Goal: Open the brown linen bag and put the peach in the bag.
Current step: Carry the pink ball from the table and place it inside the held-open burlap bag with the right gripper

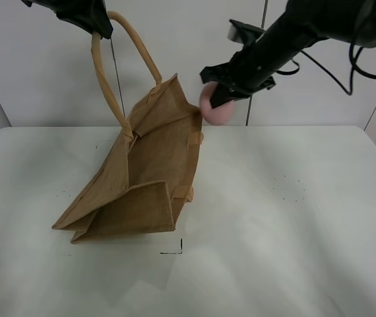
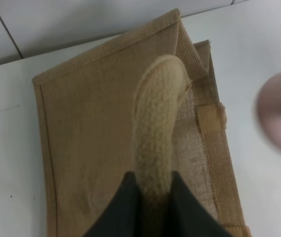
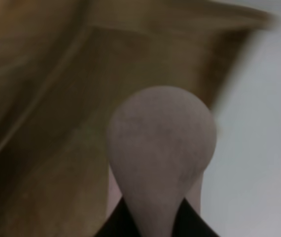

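The brown linen bag (image 1: pixel 142 178) stands tilted on the white table, its mouth open toward the upper right. My left gripper (image 1: pixel 99 26) is shut on one beige loop handle (image 2: pixel 155 133) and holds it up high. My right gripper (image 1: pixel 216 99) is shut on the dusty-pink peach (image 1: pixel 216 109) and holds it in the air right beside the bag's upper right rim. In the right wrist view the peach (image 3: pixel 162 143) sits between the fingers with the bag's open inside behind it. The peach (image 2: pixel 278 113) shows blurred in the left wrist view, beside the bag (image 2: pixel 91 128).
The white table (image 1: pixel 293 218) stretches to the right of and in front of the bag. A small black corner mark (image 1: pixel 175 249) lies just in front of the bag. A white wall stands behind.
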Robot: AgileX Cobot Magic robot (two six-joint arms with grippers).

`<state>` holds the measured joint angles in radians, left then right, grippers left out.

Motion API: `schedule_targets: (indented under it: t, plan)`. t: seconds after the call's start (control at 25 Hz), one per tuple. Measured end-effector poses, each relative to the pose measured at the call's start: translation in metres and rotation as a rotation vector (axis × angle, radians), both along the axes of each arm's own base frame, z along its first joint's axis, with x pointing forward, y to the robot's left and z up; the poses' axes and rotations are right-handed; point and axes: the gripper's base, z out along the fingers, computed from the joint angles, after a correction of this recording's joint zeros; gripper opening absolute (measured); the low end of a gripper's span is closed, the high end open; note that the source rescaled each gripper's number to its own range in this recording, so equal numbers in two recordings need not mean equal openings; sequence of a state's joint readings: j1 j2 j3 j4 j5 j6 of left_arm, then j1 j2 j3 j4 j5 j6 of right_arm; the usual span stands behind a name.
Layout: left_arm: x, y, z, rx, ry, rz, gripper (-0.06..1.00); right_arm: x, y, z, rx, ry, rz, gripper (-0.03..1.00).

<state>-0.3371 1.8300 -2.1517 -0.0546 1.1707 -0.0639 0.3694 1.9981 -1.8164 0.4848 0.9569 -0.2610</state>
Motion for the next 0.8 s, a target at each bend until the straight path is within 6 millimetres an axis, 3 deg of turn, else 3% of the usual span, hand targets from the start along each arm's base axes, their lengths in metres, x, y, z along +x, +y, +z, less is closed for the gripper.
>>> schedule_targets:
  t: [0.16, 0.28, 0.56, 0.8]
  plan:
    - [0.0, 0.0, 0.0, 0.0, 0.0, 0.0, 0.0, -0.013, 0.05, -0.022, -0.031, -0.057, 0.185, 0.0]
    - [0.0, 0.0, 0.0, 0.0, 0.0, 0.0, 0.0, -0.013, 0.074, -0.049, -0.062, -0.098, 0.275, 0.0]
    - [0.0, 0.0, 0.0, -0.001, 0.0, 0.0, 0.0, -0.002, 0.106, -0.107, -0.054, -0.186, 0.32, 0.0]
    - [0.0, 0.0, 0.0, -0.001, 0.0, 0.0, 0.0, -0.011, 0.134, -0.134, -0.066, -0.27, 0.418, 0.0]
